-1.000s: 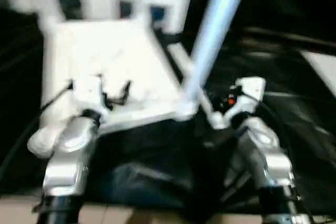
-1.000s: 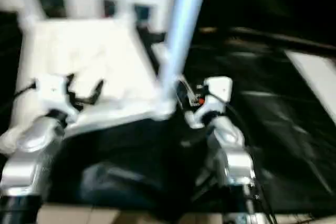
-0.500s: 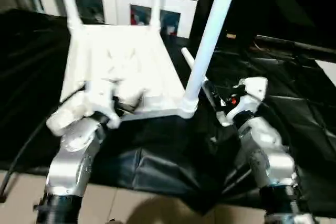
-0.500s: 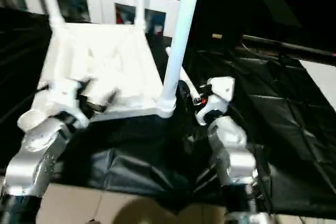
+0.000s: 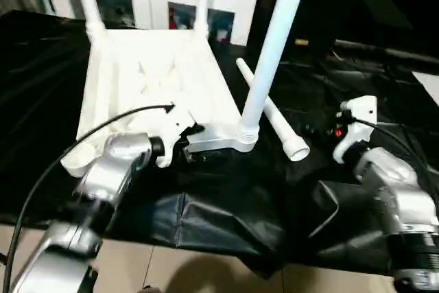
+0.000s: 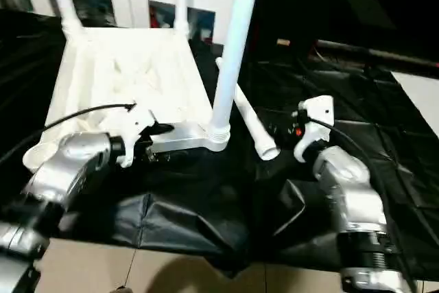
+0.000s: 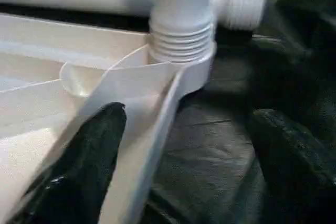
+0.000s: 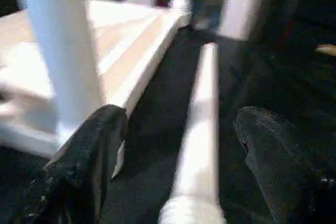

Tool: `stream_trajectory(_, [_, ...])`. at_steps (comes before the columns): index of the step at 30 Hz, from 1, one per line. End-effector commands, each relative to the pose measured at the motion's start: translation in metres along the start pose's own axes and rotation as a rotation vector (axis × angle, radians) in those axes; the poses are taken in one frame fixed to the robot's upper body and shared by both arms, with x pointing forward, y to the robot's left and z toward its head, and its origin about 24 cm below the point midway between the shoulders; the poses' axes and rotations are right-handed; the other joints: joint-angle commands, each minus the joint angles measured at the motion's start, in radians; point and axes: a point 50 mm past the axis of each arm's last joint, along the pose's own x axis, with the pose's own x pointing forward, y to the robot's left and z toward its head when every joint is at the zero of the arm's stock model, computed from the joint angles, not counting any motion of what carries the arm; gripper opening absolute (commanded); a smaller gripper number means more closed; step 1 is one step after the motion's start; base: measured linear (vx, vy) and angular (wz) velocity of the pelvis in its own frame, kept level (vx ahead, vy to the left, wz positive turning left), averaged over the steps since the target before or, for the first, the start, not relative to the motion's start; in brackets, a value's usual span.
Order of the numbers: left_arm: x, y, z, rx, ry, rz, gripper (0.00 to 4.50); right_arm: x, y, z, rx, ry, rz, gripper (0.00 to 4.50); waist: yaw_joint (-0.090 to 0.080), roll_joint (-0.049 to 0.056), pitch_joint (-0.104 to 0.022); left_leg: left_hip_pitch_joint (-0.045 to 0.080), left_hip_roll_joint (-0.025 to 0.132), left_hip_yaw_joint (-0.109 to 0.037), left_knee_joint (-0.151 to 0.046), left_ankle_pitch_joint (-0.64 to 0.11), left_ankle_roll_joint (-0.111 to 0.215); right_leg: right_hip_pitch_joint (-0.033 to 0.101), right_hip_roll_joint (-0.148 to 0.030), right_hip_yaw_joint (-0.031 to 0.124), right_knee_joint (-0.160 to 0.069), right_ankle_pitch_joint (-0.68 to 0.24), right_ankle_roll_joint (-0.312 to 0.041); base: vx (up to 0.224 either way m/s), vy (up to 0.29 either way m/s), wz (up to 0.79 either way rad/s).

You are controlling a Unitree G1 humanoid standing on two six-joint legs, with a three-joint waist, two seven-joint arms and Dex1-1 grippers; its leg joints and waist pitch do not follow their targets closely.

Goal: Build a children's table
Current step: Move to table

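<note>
We're seeing the white square plastic table top (image 5: 154, 80) lying upside down on black sheeting (image 5: 226, 211), w/ three white tube legs standing in corner sockets. Fourth white tapered tube leg (image 5: 271, 111) is lying loose beside it. Left gripper (image 7: 184, 156) is spread, straddling the top's near rim; right gripper (image 8: 178, 150) is gaping astride the loose leg.
</note>
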Motion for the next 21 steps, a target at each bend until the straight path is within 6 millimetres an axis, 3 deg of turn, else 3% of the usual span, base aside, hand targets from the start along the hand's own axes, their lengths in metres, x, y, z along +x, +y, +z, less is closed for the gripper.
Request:
stream_trajectory(1, [0.005, 0.007, 0.005, 0.03, 0.031, -0.024, 3.79, -0.006, -0.003, 0.009, -0.039, -0.003, 0.046, 3.69, 0.008, 0.037, -0.079, 0.013, 0.014, -0.003, -0.054, -0.016, 0.034, 0.056, -0.07, 0.035, -0.053, 0.285, -0.252, 0.0, 0.0, 0.0])
stream_trajectory(2, [0.006, 0.009, 0.006, 0.036, 0.047, -0.021, 3.79, -0.007, -0.003, 0.011, -0.049, -0.005, 0.054, 3.69, 0.006, 0.029, -0.078, 0.014, 0.013, 0.001, -0.054, -0.015, 0.042, 0.054, -0.066, 0.034, -0.059, 0.289, -0.253, 0.0, 0.0, 0.0])
stream_trajectory(4, [0.009, 0.016, 0.007, 0.041, 0.08, -0.011, 3.63, -0.009, -0.003, 0.014, -0.066, -0.001, 0.074, 3.69, 0.011, 0.027, -0.076, 0.007, 0.012, 0.0, -0.052, -0.01, 0.06, 0.062, -0.07, 0.034, -0.056, 0.298, -0.267, 0.0, 0.0, 0.0])
stream_trajectory(6, [0.011, 0.02, 0.007, 0.03, 0.099, 0.0, 3.37, -0.01, -0.001, 0.014, -0.078, 0.01, 0.101, 3.69, 0.011, 0.042, -0.075, 0.009, 0.014, 0.0, -0.052, -0.04, 0.055, 0.059, -0.073, 0.034, -0.06, 0.249, -0.274, 0.0, 0.0, 0.0])
stream_trajectory(8, [0.012, 0.021, 0.007, 0.02, 0.106, -0.001, 3.35, -0.01, 0.0, 0.014, -0.082, 0.015, 0.109, 3.69, 0.009, 0.041, -0.075, 0.009, 0.015, 0.0, -0.053, -0.054, 0.052, 0.06, -0.073, 0.034, -0.062, 0.233, -0.277, 0.0, 0.0, 0.0])
stream_trajectory(11, [0.016, 0.019, 0.006, -0.035, 0.123, -0.065, 3.16, -0.013, 0.001, 0.012, -0.09, 0.027, 0.112, 3.69, 0.011, 0.057, -0.075, 0.009, 0.016, -0.002, -0.053, -0.065, 0.044, 0.059, -0.075, 0.035, -0.063, 0.214, -0.289, 0.0, 0.0, 0.0])
stream_trajectory(13, [0.017, 0.018, 0.007, -0.041, 0.125, -0.094, 2.9, -0.014, 0.002, 0.011, -0.092, 0.03, 0.112, 3.69, 0.01, 0.053, -0.075, 0.008, 0.016, -0.002, -0.054, -0.071, 0.044, 0.061, -0.075, 0.034, -0.065, 0.209, -0.294, 0.0, 0.0, 0.0])
stream_trajectory(15, [0.019, 0.018, 0.008, -0.037, 0.133, -0.114, 2.9, -0.015, 0.002, 0.01, -0.095, 0.033, 0.11, 3.69, 0.01, 0.058, -0.074, 0.009, 0.017, -0.002, -0.054, -0.079, 0.044, 0.06, -0.076, 0.034, -0.067, 0.197, -0.299, 0.0, 0.0, 0.0])
stream_trajectory(21, [0.025, 0.019, 0.006, 0.009, 0.198, -0.084, 2.36, -0.016, 0.004, 0.01, -0.101, 0.04, 0.121, 3.69, 0.011, 0.06, -0.074, 0.007, 0.016, -0.003, -0.053, -0.063, 0.06, 0.063, -0.076, 0.033, -0.066, 0.217, -0.295, 0.0, 0.0, 0.0])
